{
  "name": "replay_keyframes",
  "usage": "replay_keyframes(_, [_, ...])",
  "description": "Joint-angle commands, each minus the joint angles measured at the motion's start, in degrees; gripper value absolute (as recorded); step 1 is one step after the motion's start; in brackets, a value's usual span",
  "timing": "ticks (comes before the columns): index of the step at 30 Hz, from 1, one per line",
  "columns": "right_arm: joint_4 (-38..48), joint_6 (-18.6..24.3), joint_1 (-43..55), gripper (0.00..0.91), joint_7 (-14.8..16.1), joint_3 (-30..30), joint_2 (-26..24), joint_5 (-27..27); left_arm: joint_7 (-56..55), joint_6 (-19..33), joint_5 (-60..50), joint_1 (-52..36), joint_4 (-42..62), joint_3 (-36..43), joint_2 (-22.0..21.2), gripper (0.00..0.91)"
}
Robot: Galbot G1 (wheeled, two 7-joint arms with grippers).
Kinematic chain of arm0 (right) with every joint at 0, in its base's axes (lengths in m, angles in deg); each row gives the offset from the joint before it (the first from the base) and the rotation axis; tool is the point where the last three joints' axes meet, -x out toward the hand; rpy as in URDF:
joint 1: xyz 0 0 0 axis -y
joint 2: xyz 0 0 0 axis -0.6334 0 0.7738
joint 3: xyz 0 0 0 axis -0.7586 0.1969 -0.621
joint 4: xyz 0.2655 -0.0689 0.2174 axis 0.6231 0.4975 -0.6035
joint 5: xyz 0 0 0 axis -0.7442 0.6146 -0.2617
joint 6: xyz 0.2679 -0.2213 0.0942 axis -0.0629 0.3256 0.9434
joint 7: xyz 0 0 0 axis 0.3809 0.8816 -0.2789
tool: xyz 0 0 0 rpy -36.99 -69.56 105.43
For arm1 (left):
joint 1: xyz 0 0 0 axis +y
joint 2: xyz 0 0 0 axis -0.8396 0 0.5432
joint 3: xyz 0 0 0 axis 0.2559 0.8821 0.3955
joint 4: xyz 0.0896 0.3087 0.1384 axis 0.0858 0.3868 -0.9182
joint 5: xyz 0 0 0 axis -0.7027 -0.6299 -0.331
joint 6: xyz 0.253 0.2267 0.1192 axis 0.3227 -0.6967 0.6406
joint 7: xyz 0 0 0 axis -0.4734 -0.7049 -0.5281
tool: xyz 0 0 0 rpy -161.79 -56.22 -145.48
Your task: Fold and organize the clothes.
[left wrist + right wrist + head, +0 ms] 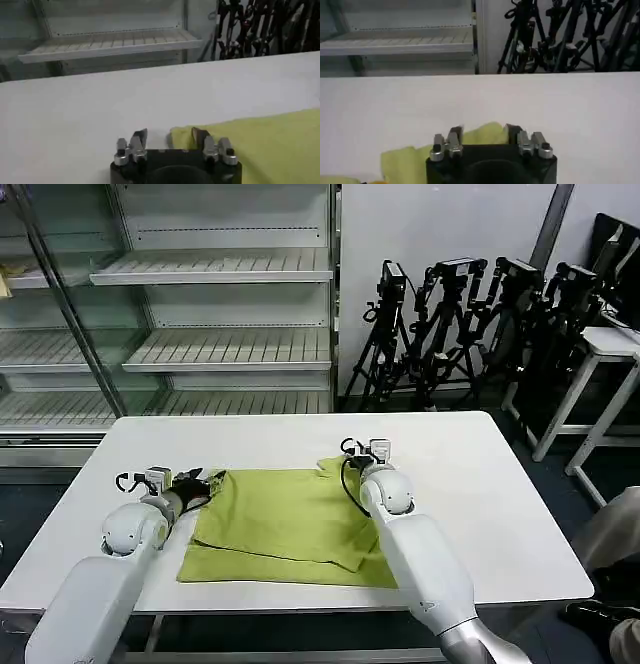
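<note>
T-shirt (pixel 285 524) on table (pixel 480 484); wrist views: both pincers agape.

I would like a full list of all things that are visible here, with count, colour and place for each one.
T-shirt: one, lime yellow-green, partly folded, lying on the near middle of the table.
Table: one, white, directly in front of the robot.
Shelving unit: one, white with bare slatted shelves, behind the table on the left.
Tripods with cameras: several, black, standing behind the table on the right.
Side table: one, white, at the far right.
Left hand: one, black with silver fingers, open, at the shirt's left far corner.
Right hand: one, black with silver fingers, open, at the shirt's right far corner.
</note>
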Motion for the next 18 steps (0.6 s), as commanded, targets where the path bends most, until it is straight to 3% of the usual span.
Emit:
replay_keyframes(1, [0.1, 0.0, -0.1, 0.0, 0.4, 0.1, 0.2, -0.3, 0.7, -0.2, -0.5, 0.0, -0.1, 0.1, -0.2, 0.01])
replay_keyframes(8, [-0.7, 2.8, -0.3, 0.0, 2.4, 0.0, -0.6, 1.4, 0.8, -0.1, -0.3, -0.2, -0.9, 0.0, -0.4, 0.02])
replay_keyframes(18, [-15.5, 1.4, -5.5, 0.0, 2.3, 0.2, -5.0, 0.3, 0.4, 1.1, 2.2, 4.5, -6.8, -3.0, 0.9, 0.01])
